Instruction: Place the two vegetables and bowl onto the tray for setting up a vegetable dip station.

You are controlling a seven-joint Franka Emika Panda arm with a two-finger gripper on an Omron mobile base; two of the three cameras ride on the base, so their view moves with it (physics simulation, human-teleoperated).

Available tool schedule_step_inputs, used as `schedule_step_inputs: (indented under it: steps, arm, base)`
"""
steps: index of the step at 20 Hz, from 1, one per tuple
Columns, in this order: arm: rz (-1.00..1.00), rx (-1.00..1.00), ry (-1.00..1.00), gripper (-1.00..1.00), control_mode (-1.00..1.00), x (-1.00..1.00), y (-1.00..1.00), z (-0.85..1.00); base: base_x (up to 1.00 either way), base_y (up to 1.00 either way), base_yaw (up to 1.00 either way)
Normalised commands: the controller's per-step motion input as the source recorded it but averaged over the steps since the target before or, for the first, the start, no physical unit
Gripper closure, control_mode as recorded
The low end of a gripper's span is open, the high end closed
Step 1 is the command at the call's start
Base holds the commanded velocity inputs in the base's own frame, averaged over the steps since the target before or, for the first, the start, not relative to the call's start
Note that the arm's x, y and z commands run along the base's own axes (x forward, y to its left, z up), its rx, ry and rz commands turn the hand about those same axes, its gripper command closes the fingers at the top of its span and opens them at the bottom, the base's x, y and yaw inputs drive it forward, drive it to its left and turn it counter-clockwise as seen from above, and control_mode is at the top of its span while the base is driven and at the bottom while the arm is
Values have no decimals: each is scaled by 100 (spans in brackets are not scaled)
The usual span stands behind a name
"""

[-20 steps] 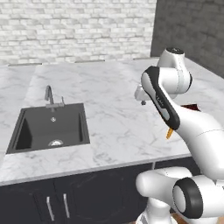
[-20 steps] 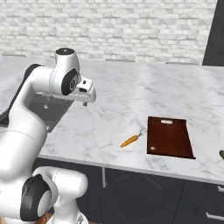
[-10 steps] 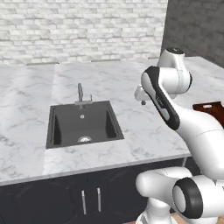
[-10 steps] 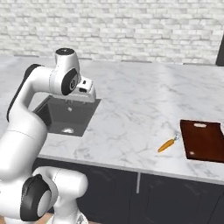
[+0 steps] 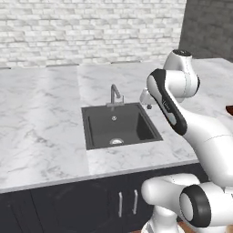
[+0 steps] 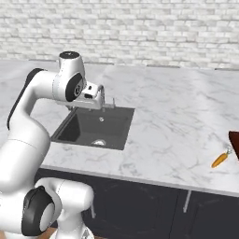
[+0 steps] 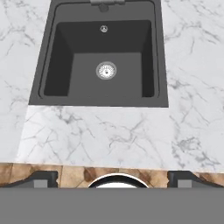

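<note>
All 3 views share the sink (image 5: pixel 119 125).

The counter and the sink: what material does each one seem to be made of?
The counter looks like polished white marble, or an imitation: pale surface with irregular grey veins. The sink looks like matt black composite or coated metal: uniformly dark, no shine; which one is unclear. Its drain looks like bright metal, silvery and perforated.

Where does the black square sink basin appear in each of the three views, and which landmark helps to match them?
Left base view: black square sink basin, centre, left of the arm.
Right base view: the basin, left of centre, below the hand.
Hand view: the basin, upper half.
Shared landmark: round silver drain on the basin floor.
</note>
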Motion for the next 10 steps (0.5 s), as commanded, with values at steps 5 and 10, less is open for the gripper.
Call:
schedule_step_inputs:
  steps: [5,10]
  arm:
    - [0,0,0,-100,100,0,0,0]
    - [0,0,0,-100,100,0,0,0]
  base:
    - [0,71,0]
    - [0,71,0]
